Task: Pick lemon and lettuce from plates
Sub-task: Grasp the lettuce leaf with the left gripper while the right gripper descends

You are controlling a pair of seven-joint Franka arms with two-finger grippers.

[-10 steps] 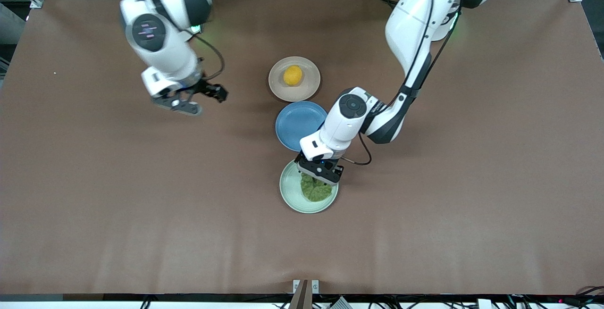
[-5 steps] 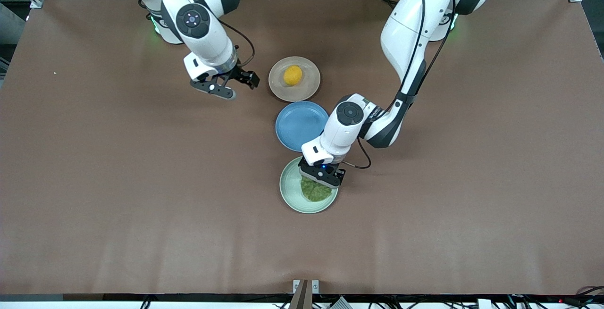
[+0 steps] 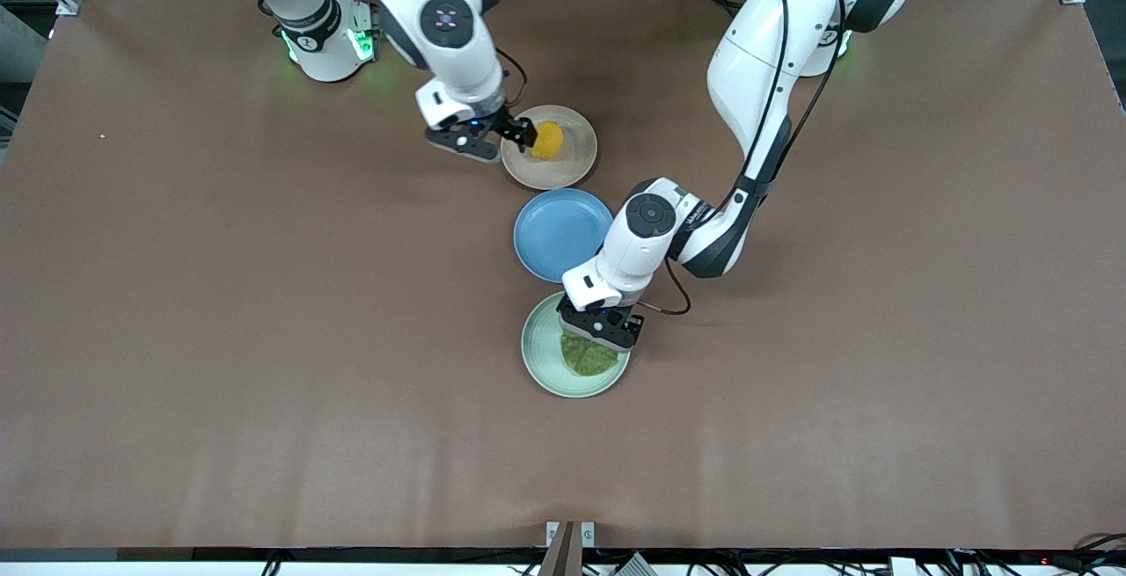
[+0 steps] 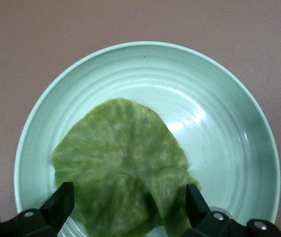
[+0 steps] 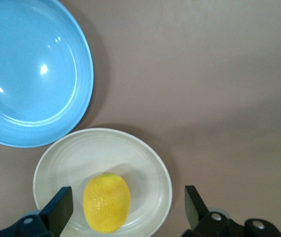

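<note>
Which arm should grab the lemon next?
Right. The right gripper is open beside the lemon on the beige plate. The left gripper is open over the lettuce on the green plate.

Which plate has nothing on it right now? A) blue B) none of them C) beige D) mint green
A: the blue plate is bare, while the lemon sits on the beige plate and the lettuce lies on the mint green plate.
</note>
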